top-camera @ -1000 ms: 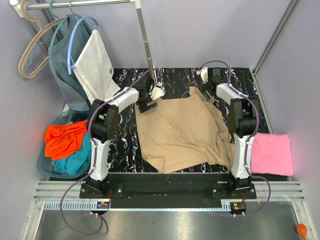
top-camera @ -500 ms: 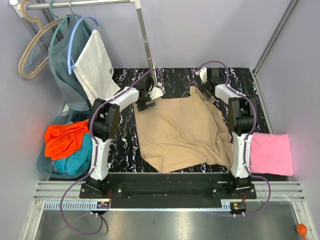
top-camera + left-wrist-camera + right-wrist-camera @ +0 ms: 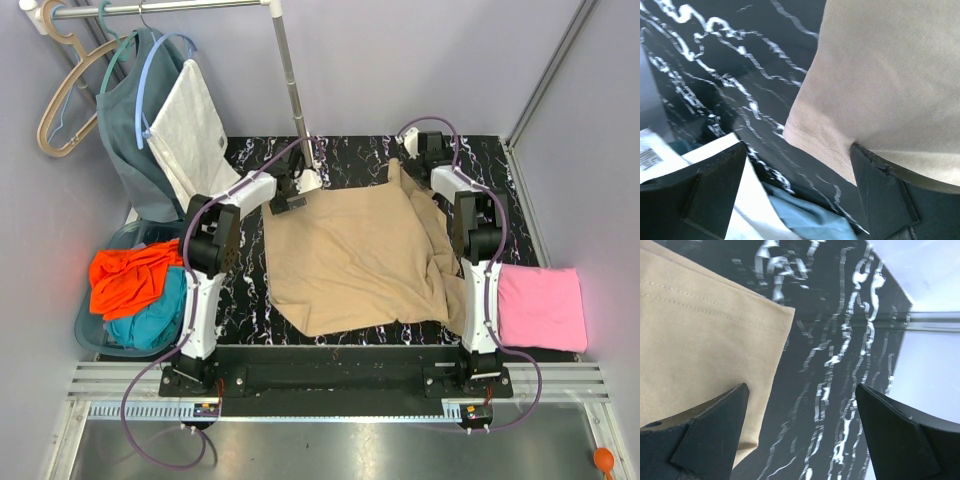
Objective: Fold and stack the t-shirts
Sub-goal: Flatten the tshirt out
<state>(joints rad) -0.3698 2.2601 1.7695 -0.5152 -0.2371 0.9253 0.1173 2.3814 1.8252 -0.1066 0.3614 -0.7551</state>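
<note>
The tan t-shirt (image 3: 355,255) lies spread fairly flat on the black marbled table (image 3: 250,290), with some folds along its right side. My left gripper (image 3: 289,201) is open at the shirt's far left corner. In the left wrist view the tan hem (image 3: 815,145) runs up to the right finger (image 3: 880,195). My right gripper (image 3: 412,160) is open at the far right corner. In the right wrist view the tan corner (image 3: 715,340) lies beside the left finger (image 3: 705,435). The pink t-shirt (image 3: 541,306) lies folded at the right. The orange t-shirt (image 3: 130,278) and the teal t-shirt (image 3: 148,322) fill a basket.
A blue basket (image 3: 95,340) stands off the table's left edge. A clothes rail (image 3: 160,8) with hangers, a grey-blue garment (image 3: 125,110) and a white cloth (image 3: 190,130) stands at the back left; its pole (image 3: 292,90) meets the table near my left gripper. Walls close in behind.
Both grippers have moved toward the far edge. The tan shirt's far edge has shifted back with them and now lies straighter and flatter.
</note>
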